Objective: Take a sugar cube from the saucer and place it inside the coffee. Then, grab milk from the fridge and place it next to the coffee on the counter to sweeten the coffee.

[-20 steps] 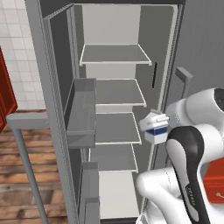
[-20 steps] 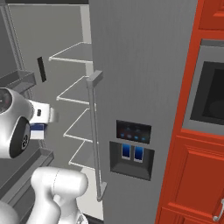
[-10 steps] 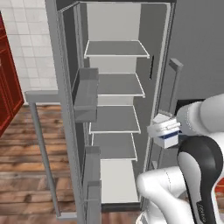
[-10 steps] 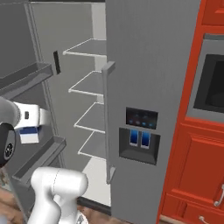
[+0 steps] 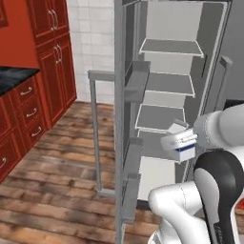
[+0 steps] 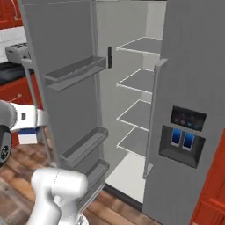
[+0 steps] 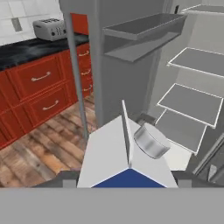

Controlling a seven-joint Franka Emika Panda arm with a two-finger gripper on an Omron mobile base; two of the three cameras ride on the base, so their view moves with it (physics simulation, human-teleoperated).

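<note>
Now pincer (image 5: 183, 144) clamps milk carton (image 5: 179, 142), clear of fridge (image 5: 171, 95) ahead; left: carry carton to counter (image 7: 26, 49), set beside coffee.

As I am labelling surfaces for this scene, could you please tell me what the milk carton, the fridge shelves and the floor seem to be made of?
The milk carton looks like matte white coated paperboard: folded gable top, blue panel, round grey cap. The fridge shelves appear as flat pale grey panels with lighter edges, plastic or frosted glass; the render leaves that open. The floor looks like reddish-brown wooden planks with visible seams and grain.
</note>
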